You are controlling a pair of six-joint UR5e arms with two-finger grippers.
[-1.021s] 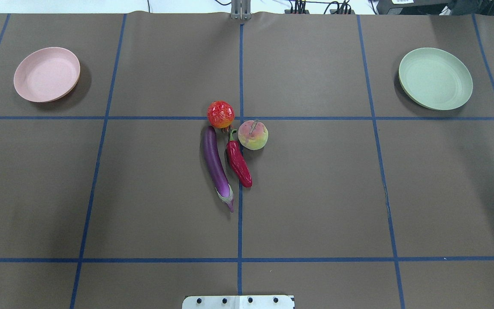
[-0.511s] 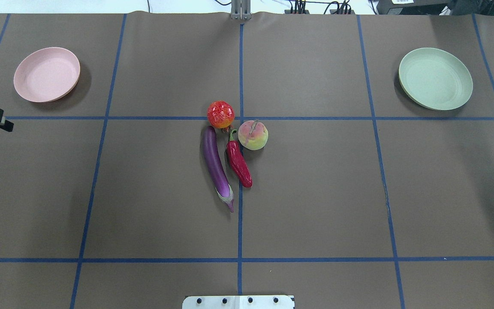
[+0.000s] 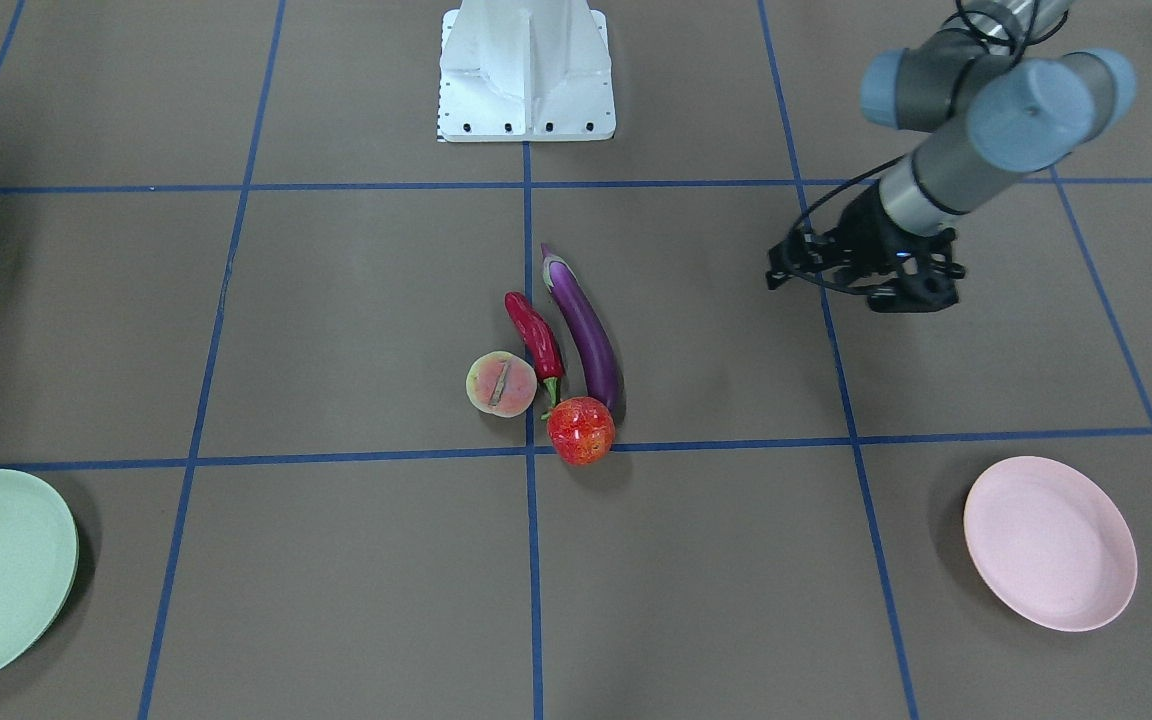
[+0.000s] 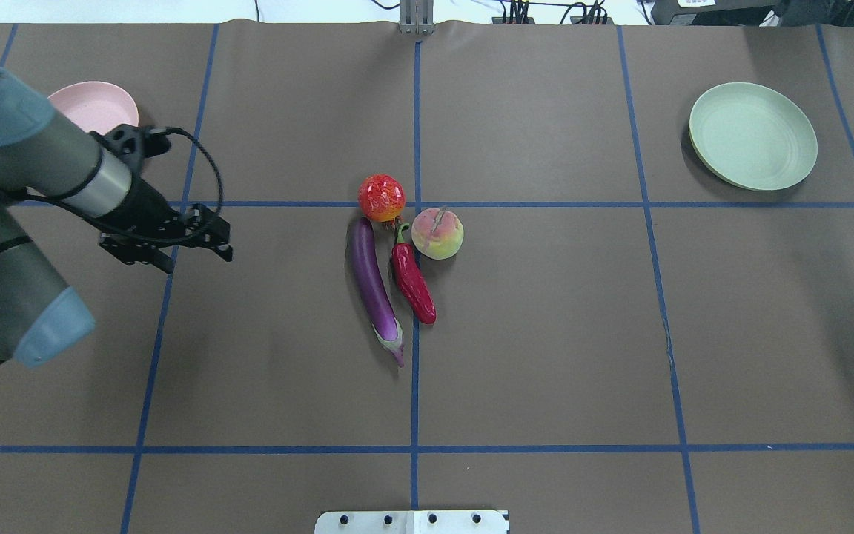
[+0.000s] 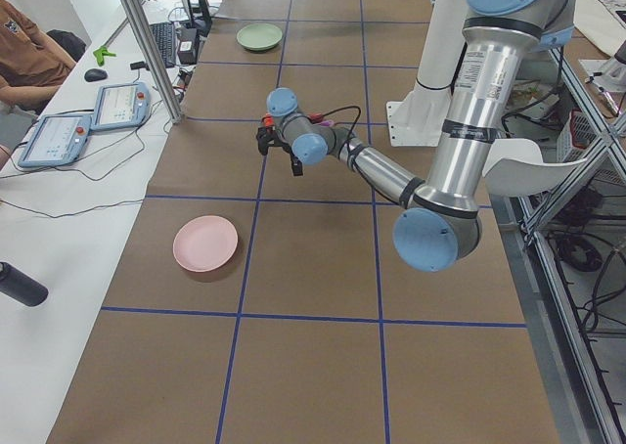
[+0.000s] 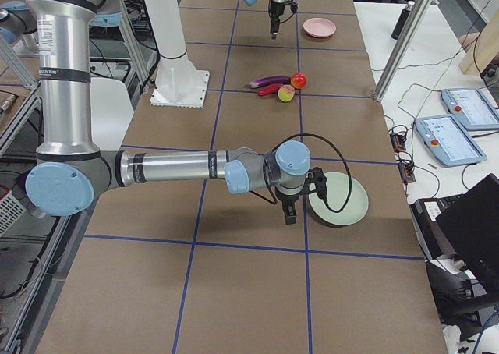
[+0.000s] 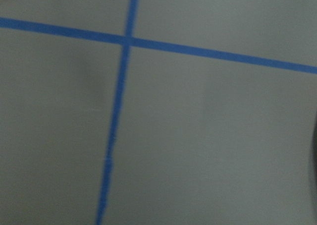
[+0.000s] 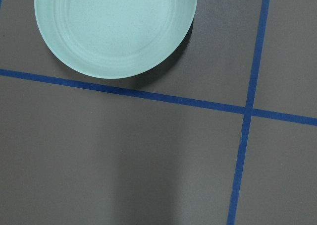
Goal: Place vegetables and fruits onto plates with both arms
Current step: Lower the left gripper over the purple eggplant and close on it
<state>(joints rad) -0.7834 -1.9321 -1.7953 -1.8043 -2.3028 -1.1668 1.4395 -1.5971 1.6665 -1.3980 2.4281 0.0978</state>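
Left tool over bare tabletop, well apart from eggplant, pepper, peach, red fruit, right tool just beside green plate, both tools are open.

The eggplant and chili lie close side by side at the middle of the bench, with the red fruit crowding their far ends at 12 o'clock and the peach tight at the chili's 1 o'clock, so gaps inside the cluster are scant. Bare bench flanks it at 3, 6 and 9 o'clock, out to the left tool at 9. The left arm overhangs part of the pink plate at 10 o'clock; the green plate at 2 lies uncovered.
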